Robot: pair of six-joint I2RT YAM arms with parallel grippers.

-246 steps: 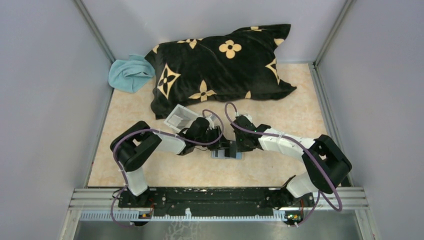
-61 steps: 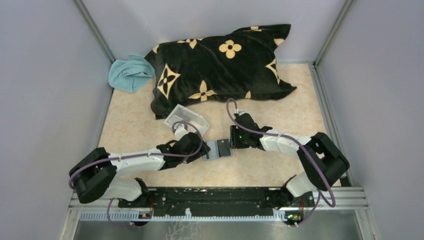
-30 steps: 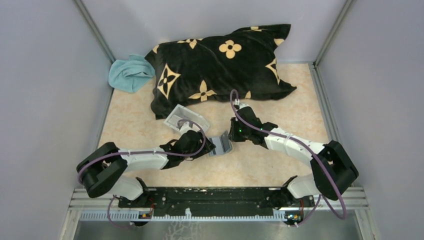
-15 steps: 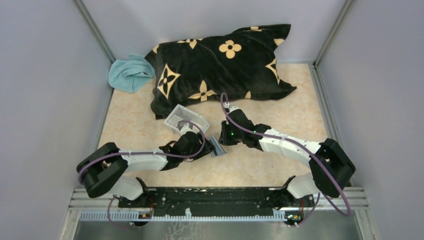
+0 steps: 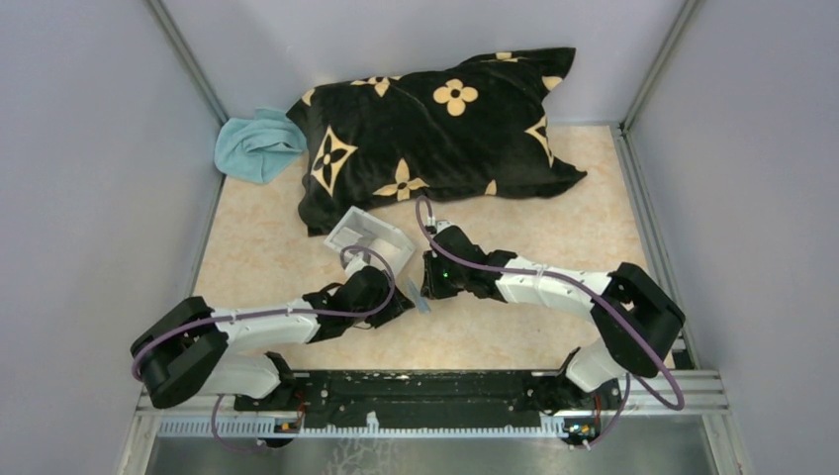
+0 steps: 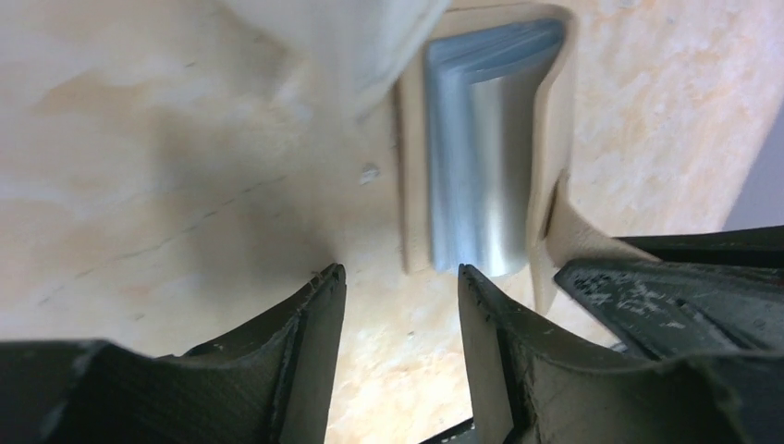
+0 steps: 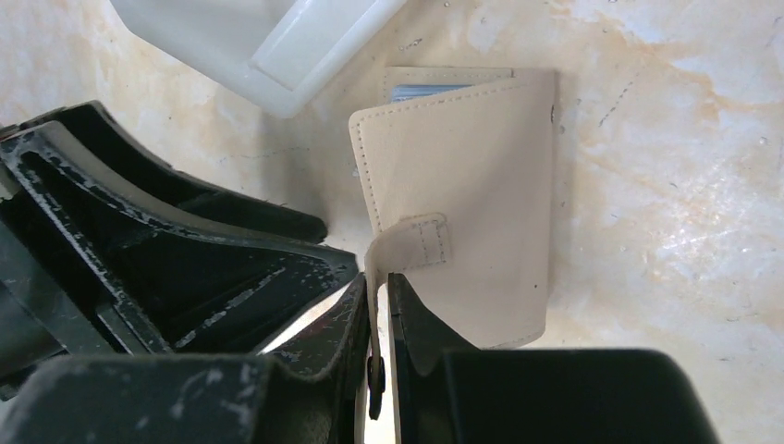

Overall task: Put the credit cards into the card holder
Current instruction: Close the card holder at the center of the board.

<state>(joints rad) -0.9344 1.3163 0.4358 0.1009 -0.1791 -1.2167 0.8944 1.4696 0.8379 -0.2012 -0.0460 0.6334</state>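
The tan card holder (image 7: pixel 481 213) lies on the table with its cover folded nearly over its grey slotted pockets (image 6: pixel 476 166). Their bluish plastic shows as a thin edge under the cover's far end. My right gripper (image 7: pixel 379 310) is shut on the holder's snap tab (image 7: pixel 421 242), holding it up at the cover's near edge. My left gripper (image 6: pixel 399 291) is open just short of the holder, with only bare table between its fingers. From above, both grippers meet over the holder (image 5: pixel 422 300), the left (image 5: pixel 404 297) beside the right (image 5: pixel 427 285).
A clear shallow tray (image 5: pixel 371 237) sits right behind the grippers, touching distance from the holder. A black pillow with tan flowers (image 5: pixel 435 129) fills the back. A light blue cloth (image 5: pixel 255 145) lies at the back left. Grey walls close in both sides.
My right gripper has swung left with the tab, folding the holder's cover from open to nearly closed. My left gripper's fingers have widened somewhat and stay beside the holder.
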